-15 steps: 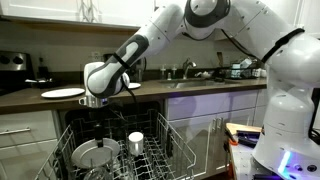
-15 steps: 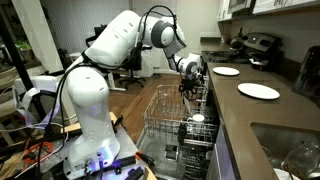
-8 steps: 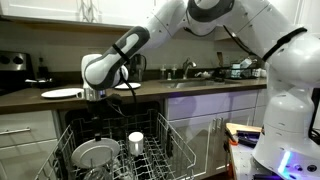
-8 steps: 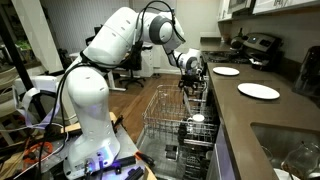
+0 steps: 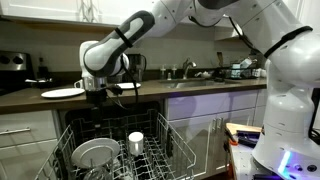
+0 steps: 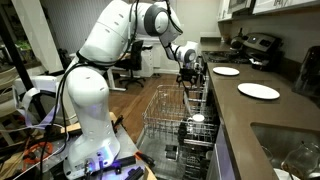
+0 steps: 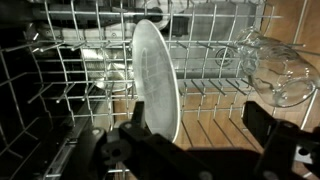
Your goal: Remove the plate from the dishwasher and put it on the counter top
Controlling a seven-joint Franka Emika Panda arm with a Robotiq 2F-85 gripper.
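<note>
Plate [image 7: 155,70] stands on its edge, slotted upright in the pulled-out rack [image 5: 172,150] of the dishwasher [image 5: 145,112], its thin rim turned up toward the wrist camera. It looks like glazed ceramic: stiff, fairly heavy, slick, and likely to chip if knocked against the wires or the glass [image 7: 275,75] lying near it. The best hold is probably the upper rim, pinched across its thickness, then lifted straight up clear of the rack. A white cup [image 5: 136,142] sits near it. Above, the gripper [image 5: 96,96] hangs with fingers spread and nothing between them, close to the dark surface [image 5: 20,99] where a bright white dish [image 5: 62,93] lies.
</note>
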